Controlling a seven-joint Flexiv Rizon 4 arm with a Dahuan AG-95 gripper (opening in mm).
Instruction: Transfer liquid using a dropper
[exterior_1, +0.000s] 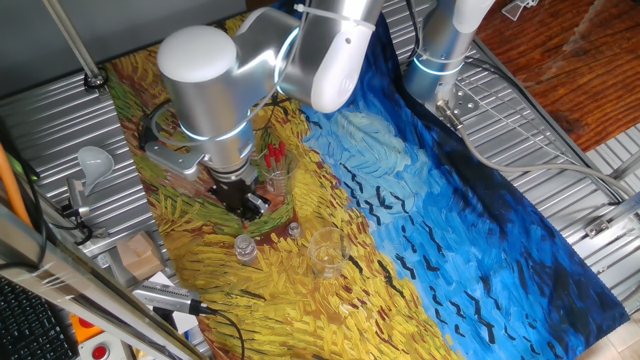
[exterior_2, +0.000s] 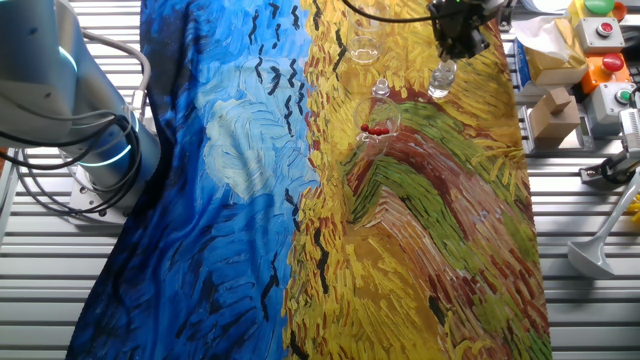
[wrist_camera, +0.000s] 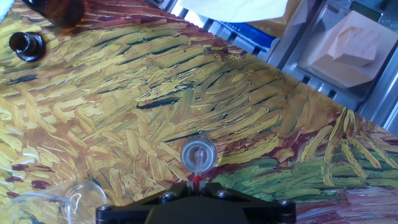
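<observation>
The gripper (wrist_camera: 196, 194) pinches the dropper (wrist_camera: 197, 181) low in the hand view, its tip over a small vial (wrist_camera: 199, 153) at frame centre, and any drift could spill drops onto the surface (wrist_camera: 124, 112).

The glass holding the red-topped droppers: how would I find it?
Find the yellow half of the painted cloth, next to the robot's black pincer. Of the clear vessels there, this glass alone has red bulbs poking out.
</observation>
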